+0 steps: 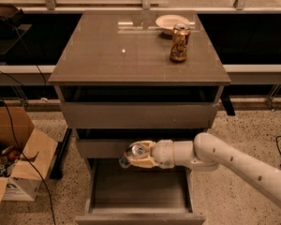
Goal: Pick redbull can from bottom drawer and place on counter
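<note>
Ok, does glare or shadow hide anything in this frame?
Camera view: small glare spots on the counter; the drawer is dim but readable; the redbull can, held by the gripper above the drawer, glints on top; nothing of the task hidden.

Counter (117, 55) – glossy grey-brown top – carries a gold-brown can (179, 43), upright, back right, just in front of a pale plate (171, 21) (contact unclear). Gripper (131, 156) hangs above the open bottom drawer (140, 217), clasping the redbull can (137, 150).
</note>
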`<state>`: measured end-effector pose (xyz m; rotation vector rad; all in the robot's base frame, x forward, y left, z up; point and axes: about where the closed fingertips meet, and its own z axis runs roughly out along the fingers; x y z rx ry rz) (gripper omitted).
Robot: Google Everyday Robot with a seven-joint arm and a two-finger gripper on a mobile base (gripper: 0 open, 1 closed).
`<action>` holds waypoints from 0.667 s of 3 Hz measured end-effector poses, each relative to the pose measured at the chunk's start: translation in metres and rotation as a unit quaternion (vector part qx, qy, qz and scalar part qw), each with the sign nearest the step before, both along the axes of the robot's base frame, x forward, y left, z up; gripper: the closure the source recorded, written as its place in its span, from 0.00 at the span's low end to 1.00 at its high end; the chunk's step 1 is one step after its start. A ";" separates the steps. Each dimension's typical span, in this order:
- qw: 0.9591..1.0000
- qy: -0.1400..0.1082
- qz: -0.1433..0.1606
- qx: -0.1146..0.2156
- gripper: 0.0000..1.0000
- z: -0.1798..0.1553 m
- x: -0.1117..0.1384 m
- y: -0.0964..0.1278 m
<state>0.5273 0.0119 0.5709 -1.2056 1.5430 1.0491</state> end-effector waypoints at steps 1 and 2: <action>0.996 -0.069 0.059 0.011 1.00 0.093 -0.025 -0.004; 0.979 -0.178 0.103 0.001 1.00 0.215 -0.031 -0.006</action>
